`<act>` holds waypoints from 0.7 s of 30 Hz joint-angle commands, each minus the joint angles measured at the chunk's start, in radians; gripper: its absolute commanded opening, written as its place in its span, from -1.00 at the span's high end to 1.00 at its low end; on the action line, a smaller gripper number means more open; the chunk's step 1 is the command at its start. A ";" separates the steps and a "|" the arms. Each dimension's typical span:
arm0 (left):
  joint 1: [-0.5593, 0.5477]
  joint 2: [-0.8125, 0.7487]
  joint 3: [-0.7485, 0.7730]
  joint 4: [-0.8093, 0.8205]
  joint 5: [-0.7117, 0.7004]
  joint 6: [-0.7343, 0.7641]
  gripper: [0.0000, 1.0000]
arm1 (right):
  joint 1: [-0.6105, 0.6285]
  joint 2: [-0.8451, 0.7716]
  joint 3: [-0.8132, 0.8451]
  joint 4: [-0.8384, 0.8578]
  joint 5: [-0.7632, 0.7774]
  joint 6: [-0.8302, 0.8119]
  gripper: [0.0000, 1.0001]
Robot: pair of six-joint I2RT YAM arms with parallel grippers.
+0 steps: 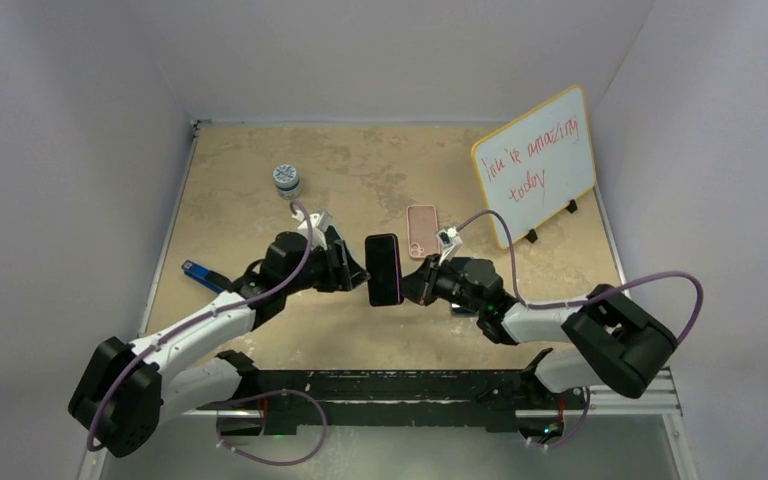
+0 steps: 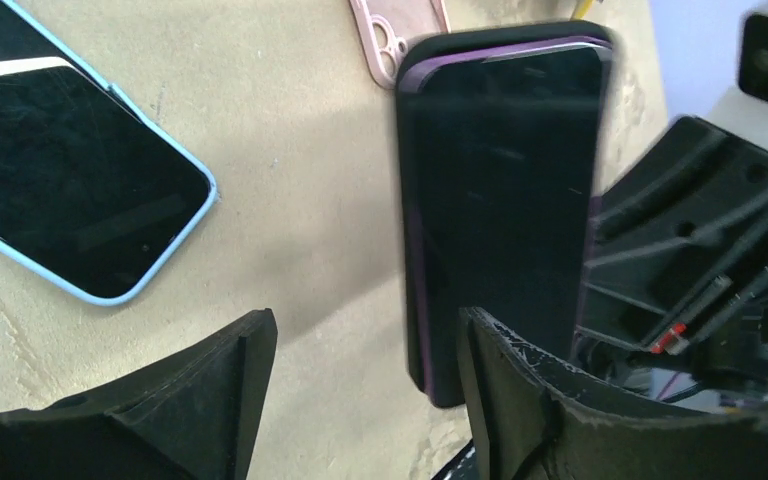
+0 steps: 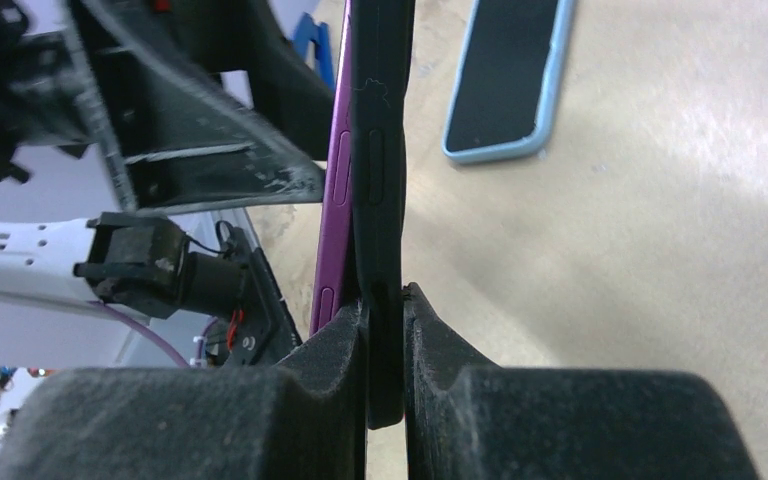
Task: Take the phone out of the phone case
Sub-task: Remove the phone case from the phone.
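Note:
A black phone case [image 1: 384,270] is held upright above the table between both arms. My right gripper [image 3: 385,370] is shut on the case's lower edge [image 3: 382,200]. The purple phone [image 3: 338,210] leans out of the case on its left side, with a gap along its edge. In the left wrist view the phone's dark screen [image 2: 500,200] faces me, with the case rim behind it. My left gripper [image 2: 365,390] stands open. Its right finger [image 2: 530,410] is against the phone's lower part, and the left finger [image 2: 210,400] is well apart from it.
A phone in a light blue case [image 2: 70,170] lies flat on the table under the arms. An empty pink case [image 1: 422,230] lies beyond. A whiteboard [image 1: 535,175] stands at the back right, a small jar [image 1: 286,180] at the back left, and a blue object [image 1: 195,272] to the left.

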 commanded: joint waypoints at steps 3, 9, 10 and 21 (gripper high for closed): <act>-0.189 -0.001 0.116 -0.149 -0.326 0.137 -0.42 | -0.001 0.099 0.018 0.062 0.058 0.142 1.00; -0.375 0.033 0.183 -0.242 -0.584 0.205 -0.48 | -0.002 0.177 0.059 0.028 0.059 0.210 1.00; -0.411 0.047 0.197 -0.252 -0.629 0.216 -0.48 | -0.002 0.188 0.064 0.020 0.059 0.219 1.00; -0.713 0.288 0.338 -0.339 -0.981 0.260 -0.47 | -0.001 0.213 0.089 -0.030 0.059 0.260 1.00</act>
